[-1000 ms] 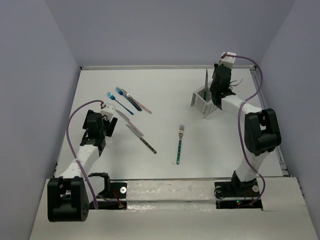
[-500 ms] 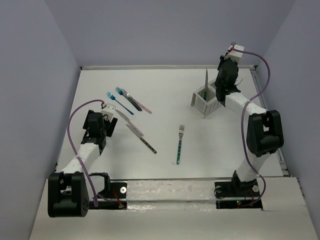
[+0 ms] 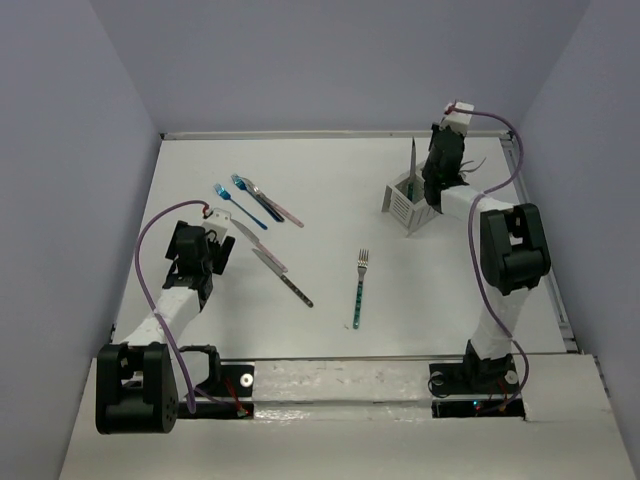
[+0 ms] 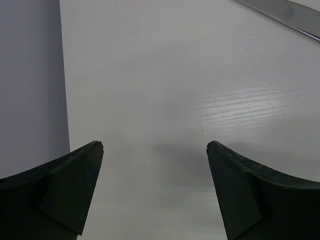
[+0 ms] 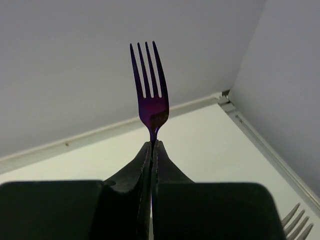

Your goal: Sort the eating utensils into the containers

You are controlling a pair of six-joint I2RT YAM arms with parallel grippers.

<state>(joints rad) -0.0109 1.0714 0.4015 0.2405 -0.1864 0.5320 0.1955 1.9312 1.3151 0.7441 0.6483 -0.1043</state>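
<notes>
Since your right claw is clamped shut on the purple fork — neck pinched, tines past the fingertips — the drop into the caddy looks like the next step.
The fork's long axis runs in line w/ the fingers, so in the wrist view it points up toward the back wall, not down. The handle end is hidden behind the claw. In the top view that arm hangs just beside the white caddy, on its far-right side, w/ a knife standing upright in it. You'll probably need the handle aimed down over a compartment — can't tell which one it's nearer. Your left claw is spread wide over bare table, holding nothing, well apart from the caddy. The teal fork lies btwn the two arms, lengthwise front-to-back.
</notes>
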